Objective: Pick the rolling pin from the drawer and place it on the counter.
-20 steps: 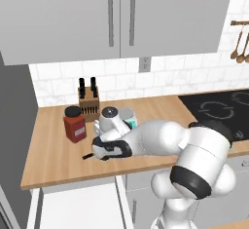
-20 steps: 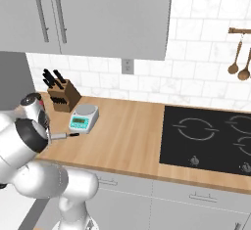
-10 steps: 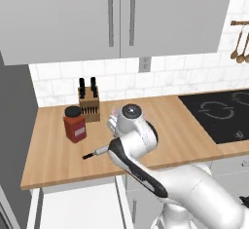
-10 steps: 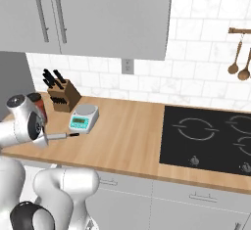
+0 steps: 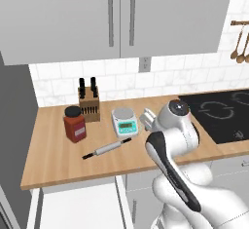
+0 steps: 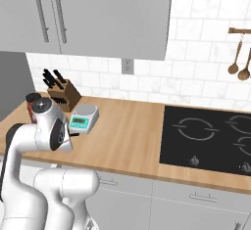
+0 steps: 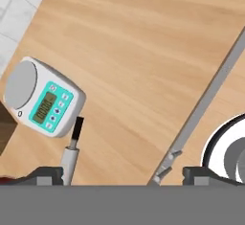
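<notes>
The rolling pin lies flat on the counter, long axis diagonal: one black handle toward the scale, the other toward the front edge. Drawer below stands open, bare white inside. Claw spread wide, holding nothing.

Matt wood-plank counter, smooth pale rolling pin, glossy black cooktop.

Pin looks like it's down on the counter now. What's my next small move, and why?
Probably just back the gripper up and away. The rolling pin lies flat on the counter beside the scale, and the jaws stand open with nothing between them. The drawer is open below.
</notes>
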